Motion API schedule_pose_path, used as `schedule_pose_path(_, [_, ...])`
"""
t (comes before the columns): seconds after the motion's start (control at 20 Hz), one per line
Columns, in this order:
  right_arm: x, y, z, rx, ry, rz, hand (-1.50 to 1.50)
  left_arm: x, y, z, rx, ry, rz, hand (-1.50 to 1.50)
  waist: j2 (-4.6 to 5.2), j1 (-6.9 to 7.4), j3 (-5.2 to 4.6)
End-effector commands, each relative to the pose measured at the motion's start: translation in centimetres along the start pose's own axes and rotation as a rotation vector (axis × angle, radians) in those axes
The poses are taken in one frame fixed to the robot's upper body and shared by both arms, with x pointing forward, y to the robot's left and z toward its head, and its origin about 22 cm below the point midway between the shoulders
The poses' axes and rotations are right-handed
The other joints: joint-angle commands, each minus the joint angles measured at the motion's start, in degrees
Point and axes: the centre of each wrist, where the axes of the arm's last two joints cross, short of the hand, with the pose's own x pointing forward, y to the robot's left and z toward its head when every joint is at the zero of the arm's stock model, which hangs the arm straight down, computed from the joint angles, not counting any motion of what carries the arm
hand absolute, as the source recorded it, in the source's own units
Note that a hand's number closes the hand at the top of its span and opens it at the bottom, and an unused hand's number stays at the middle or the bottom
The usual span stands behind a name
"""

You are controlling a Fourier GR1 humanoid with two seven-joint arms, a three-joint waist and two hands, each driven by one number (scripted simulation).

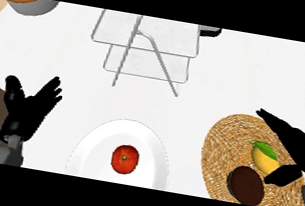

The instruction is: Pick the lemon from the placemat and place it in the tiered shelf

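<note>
The right hand (298,150) has its fingers (279,122) straight and spread above the lemon (266,157), its thumb below it, not closed on it. The yellow lemon lies on the round woven placemat (225,137), just beside a dark brown oval object (247,186) I cannot identify. The left hand (27,109) rests open at the left edge, fingers up. A red tomato (125,159) sits on a white plate (105,137). The pale tiered shelf (148,48) stands well apart on the white table (249,80); a grey pot (31,4) is cut off at the far left.
</note>
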Motion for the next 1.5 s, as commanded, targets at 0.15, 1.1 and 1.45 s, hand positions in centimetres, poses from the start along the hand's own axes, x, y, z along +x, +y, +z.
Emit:
schedule_pose_path(0.15, [1.3,0.6,-2.2,-0.015,-0.031,-0.008,-1.50,-1.3,0.7,0.4,0.013,0.001,-0.002,0.00,-0.02,0.03,-0.01])
schedule_pose_path(1.1, [15.2,8.9,-4.1,0.038,-0.228,-0.038,1.50,0.5,-0.1,0.5,-0.005,-0.003,-0.019,0.00,-0.34,0.57,-0.14])
schedule_pose_path(1.45, [23.7,7.7,-3.8,-0.128,-0.177,-0.155,1.50,1.5,-1.7,-0.3,-0.057,-0.014,-0.020,0.00,-0.44,3.06,0.05])
